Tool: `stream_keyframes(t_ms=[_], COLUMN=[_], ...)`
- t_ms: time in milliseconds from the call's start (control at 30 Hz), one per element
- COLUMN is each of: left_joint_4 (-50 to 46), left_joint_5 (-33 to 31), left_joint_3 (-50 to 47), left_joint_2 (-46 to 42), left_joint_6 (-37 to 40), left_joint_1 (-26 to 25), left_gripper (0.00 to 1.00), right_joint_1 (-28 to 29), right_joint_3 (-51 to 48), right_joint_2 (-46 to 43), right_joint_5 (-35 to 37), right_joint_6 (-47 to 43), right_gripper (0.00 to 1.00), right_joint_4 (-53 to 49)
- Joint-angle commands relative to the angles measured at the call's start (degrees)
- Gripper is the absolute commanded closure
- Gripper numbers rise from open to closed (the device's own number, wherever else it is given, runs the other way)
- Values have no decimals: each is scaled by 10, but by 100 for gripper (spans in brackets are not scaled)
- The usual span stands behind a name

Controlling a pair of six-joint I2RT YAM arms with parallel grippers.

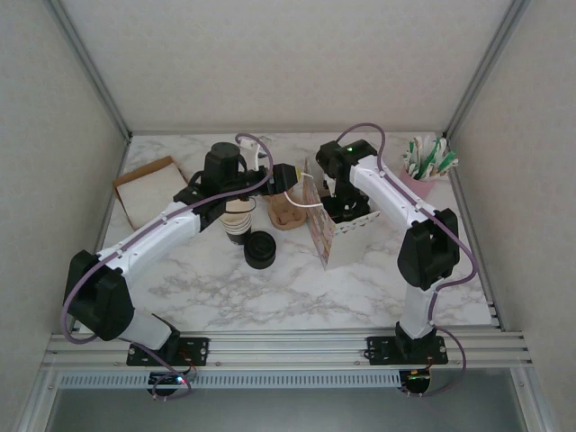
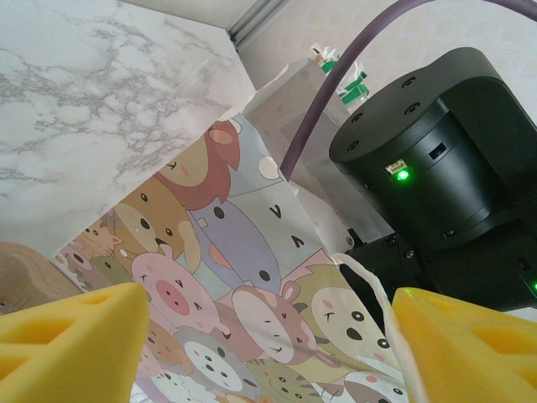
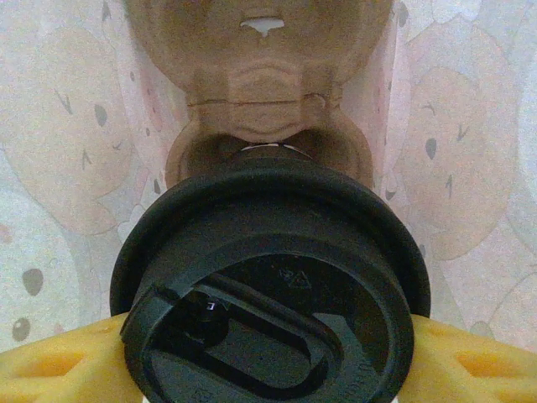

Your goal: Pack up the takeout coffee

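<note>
The black-capped coffee cup (image 3: 268, 277), sip flap at 10 o'clock, is inside the cartoon-print paper bag (image 1: 346, 238), with a brown pulp tray (image 3: 268, 92) at its 12 o'clock. From overhead the bag's walls hide the cup; the right wrist camera looks straight down on it. The right gripper (image 3: 268, 369) clasps it, jaws wide. The left gripper (image 2: 273, 340) hangs open at the bag's 10 o'clock, the white handle cord (image 2: 369, 290) beside one finger.
</note>
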Motion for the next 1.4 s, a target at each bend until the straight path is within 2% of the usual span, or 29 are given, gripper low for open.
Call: stream_keyframes(t_ms=[0, 933, 1367], left_joint_4=[-8, -9, -8], left_joint_5=[-4, -5, -5], left_joint_3=[16, 17, 17], left_joint_2=[-9, -8, -8], left_joint_6=[10, 10, 9], left_joint_1=[-5, -5, -5], left_gripper=[24, 24, 24], right_joint_1=[-2, -7, -7], right_joint_3=[-10, -28, -19], right_joint_2=[6, 6, -3], right_joint_5=[-6, -12, -8], right_joint_6=[-7, -9, -7], right_gripper=[30, 30, 24], right_joint_4=[4, 20, 12])
